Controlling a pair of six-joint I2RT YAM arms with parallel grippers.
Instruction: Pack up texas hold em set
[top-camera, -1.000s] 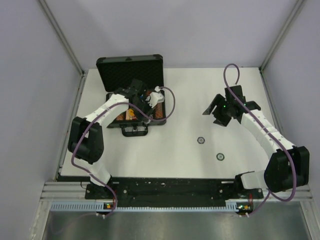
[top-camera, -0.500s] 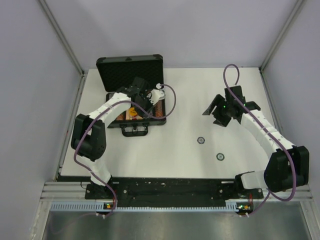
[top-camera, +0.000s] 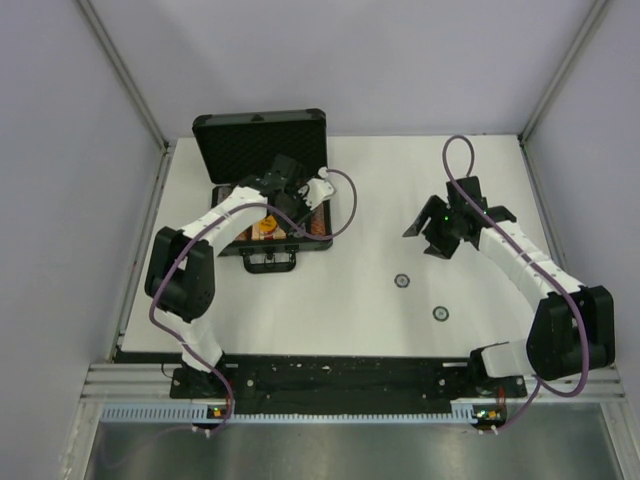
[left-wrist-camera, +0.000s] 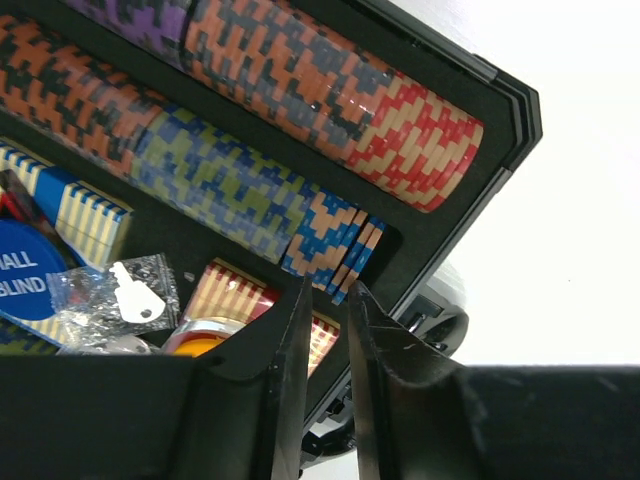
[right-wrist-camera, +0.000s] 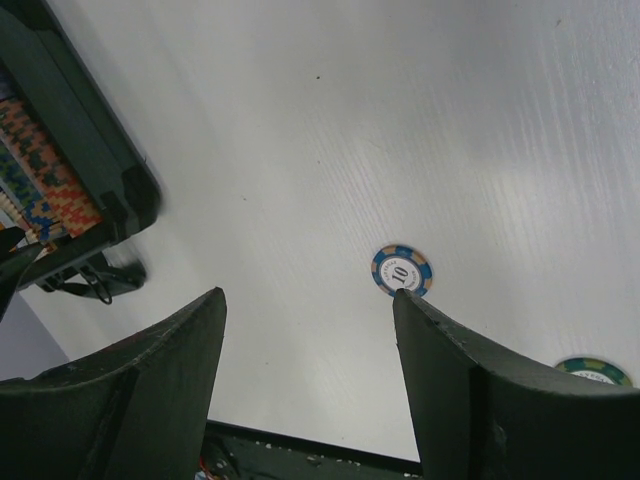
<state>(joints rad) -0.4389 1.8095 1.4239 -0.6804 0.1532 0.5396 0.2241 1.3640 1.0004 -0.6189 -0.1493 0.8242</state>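
Black briefcase sits open at upper left of the bench, lid standing up at the far side, handle toward the lower edge of the frame. Left arm reaches over the tray. The left pincer hangs just above the tray's right end, its jaws a narrow slit apart with nothing between them. Below it: chip rows lying in their grooves, orange-black running into red-cream; the next row is blue-olive and ends in a few blue-orange chips leaning at the groove's end. At lower left of that view are a blue disc with white lettering, a small clear bag with a key, and an orange disc, partly hidden. Right pincer hovers over bare bench right of centre, jaws wide, empty. Two loose chips lie on the bench outside the case: one marked 10, another near it, partly hidden behind the right pincer.
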